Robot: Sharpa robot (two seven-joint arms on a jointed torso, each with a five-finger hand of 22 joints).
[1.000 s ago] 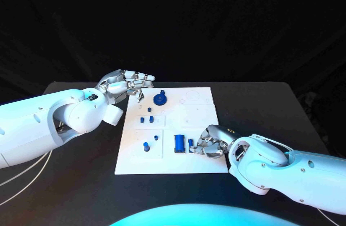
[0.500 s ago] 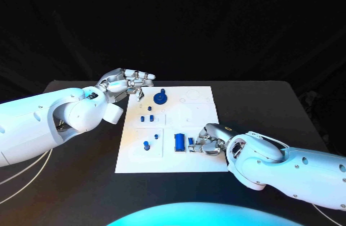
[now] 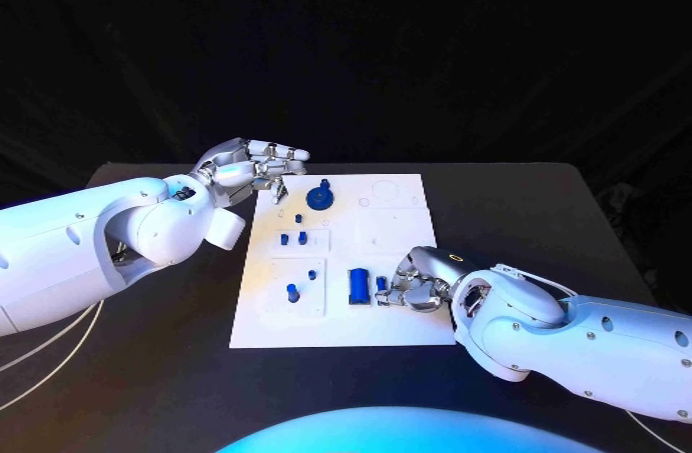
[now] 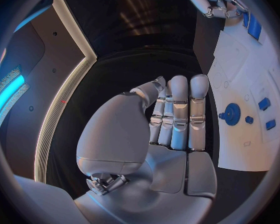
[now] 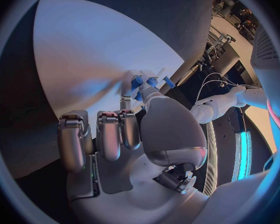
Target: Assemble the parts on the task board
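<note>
A small blue part (image 3: 382, 285) is pinched by the right hand (image 3: 418, 283) on the task board's (image 3: 397, 228) near right; the left hand (image 3: 257, 165) is curled, nothing held.

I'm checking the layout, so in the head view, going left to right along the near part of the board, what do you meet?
Small blue part → long blue block → right hand, resting on the task board.

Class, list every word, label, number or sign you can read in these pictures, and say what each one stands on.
None can be read.
The white task board carries faint outlines only, no legible lettering.
The blue parts and both hands, left hand and right hand, show no markings.
</note>
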